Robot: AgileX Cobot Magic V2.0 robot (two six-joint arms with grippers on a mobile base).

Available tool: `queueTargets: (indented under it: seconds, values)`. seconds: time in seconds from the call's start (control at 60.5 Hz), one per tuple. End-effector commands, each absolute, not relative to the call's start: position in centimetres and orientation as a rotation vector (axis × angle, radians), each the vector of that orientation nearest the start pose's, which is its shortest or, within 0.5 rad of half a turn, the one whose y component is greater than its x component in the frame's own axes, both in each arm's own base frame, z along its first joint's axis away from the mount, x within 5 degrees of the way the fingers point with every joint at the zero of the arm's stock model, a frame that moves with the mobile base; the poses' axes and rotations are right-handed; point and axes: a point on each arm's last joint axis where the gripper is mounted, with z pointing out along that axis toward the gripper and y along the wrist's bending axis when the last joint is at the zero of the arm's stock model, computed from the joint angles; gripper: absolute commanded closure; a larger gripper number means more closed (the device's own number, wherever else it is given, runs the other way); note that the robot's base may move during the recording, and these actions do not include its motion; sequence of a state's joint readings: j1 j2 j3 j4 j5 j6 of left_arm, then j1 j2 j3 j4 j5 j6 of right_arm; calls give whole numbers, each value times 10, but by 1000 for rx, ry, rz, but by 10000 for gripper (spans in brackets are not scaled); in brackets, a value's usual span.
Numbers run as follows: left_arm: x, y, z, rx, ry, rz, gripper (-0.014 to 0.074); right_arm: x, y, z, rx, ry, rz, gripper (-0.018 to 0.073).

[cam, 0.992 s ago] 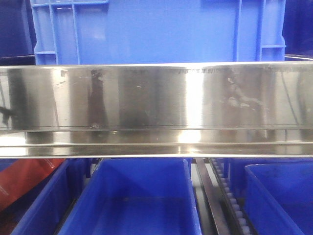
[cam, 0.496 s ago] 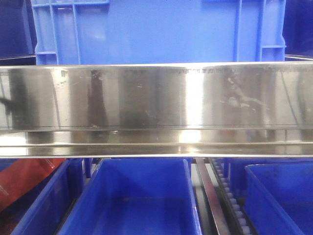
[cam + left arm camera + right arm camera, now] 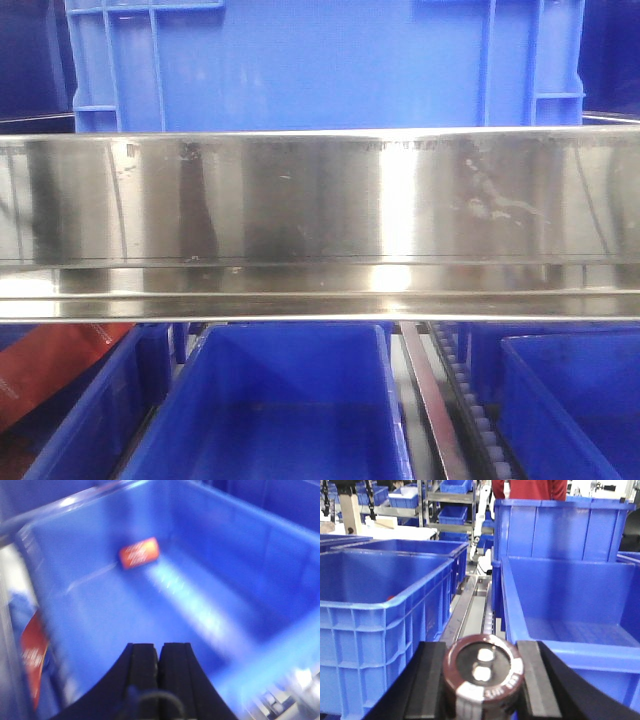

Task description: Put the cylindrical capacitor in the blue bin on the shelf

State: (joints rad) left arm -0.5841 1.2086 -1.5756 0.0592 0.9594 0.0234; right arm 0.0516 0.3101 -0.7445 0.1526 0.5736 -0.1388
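In the right wrist view the cylindrical capacitor, dark brown with a pale grey stripe and two light terminals on top, sits between the black fingers of my right gripper, which is shut on it. It hangs above the shelf's roller track, between a blue bin on the left and another blue bin on the right. My left gripper is shut with nothing in it, over the inside of a blurred blue bin. The shelf's shiny steel rail fills the front view; no gripper shows there.
A small orange-red packet lies in the bin under the left gripper. A tall blue crate stands behind the right bin. In the front view a blue crate sits above the rail, with blue bins and a roller track below.
A dark reflection at the left end of the steel rail has shrunk away. Nothing else in the front view has moved.
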Motion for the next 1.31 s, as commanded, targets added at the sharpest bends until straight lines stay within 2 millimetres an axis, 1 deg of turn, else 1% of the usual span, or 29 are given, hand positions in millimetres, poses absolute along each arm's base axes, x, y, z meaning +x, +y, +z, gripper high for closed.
queueTargets:
  seconds: [0.0,0.017,0.099,0.149,0.248,0.347,0.397,0.463,0.513,0.595,0.661,0.727,0.744,0.761,0.777,0.81,0.86,0.893,0.909,0.926,0.959,0.975,1.042,1.091,1.108,1.157,1.29]
  values:
    - [173,-102,480,553,1952,-276,707,45,10,386,-113,1621,98,669]
    - [166,-96,481,539,1939,-276,707,46,10,386,-113,1623,98,669]
    - [146,-78,470,485,1922,-272,707,50,10,385,-113,1639,98,669]
    - [135,-69,461,467,1915,-264,707,52,10,385,-113,1646,98,669]
    - [107,-48,444,422,1875,-252,707,60,10,384,-111,1664,98,669]
    - [87,-35,424,387,1861,-233,707,69,11,385,-109,1665,100,669]
    - [77,-29,417,372,1850,-229,707,73,11,389,-115,1655,106,669]
    - [67,-23,408,353,1842,-220,707,81,14,398,-135,1652,118,669]
    - [60,-20,402,324,1836,-231,707,87,17,409,-178,1639,119,669]
    - [52,-16,401,301,1817,-229,707,104,23,428,-240,1637,131,669]
    - [50,-15,401,296,1810,-228,707,118,31,448,-275,1623,160,669]
    - [50,-15,401,295,1807,-228,707,134,41,464,-320,1629,199,669]
    - [50,-15,401,296,1808,-228,707,141,45,467,-332,1642,207,669]
    - [50,-15,401,295,1809,-232,707,144,48,473,-348,1638,219,669]
    - [50,-15,401,295,1809,-234,707,152,53,474,-362,1654,227,669]
    - [50,-15,401,295,1809,-238,707,160,59,480,-386,1665,245,669]
    - [50,-16,401,294,1810,-247,707,177,75,489,-448,1687,271,669]
    - [50,-16,401,293,1810,-248,707,184,82,497,-475,1686,284,669]
    - [50,-16,401,293,1811,-250,707,192,89,495,-496,1708,295,669]
    - [50,-16,401,293,1811,-250,707,195,93,500,-505,1704,302,669]
    - [50,-16,401,293,1811,-251,707,203,102,501,-534,1720,318,669]
    - [50,-16,401,293,1811,-251,707,210,107,502,-547,1732,323,669]
    - [50,-16,401,293,1811,-251,707,229,126,502,-594,1766,345,669]
    - [50,-16,401,293,1811,-251,707,247,141,496,-626,1805,354,669]
    - [50,-16,401,293,1811,-251,707,250,145,497,-634,1810,358,669]
    - [50,-16,401,293,1811,-251,707,268,158,487,-657,1849,360,669]
    - [50,-16,401,293,1811,-251,707,306,182,464,-684,1930,375,669]
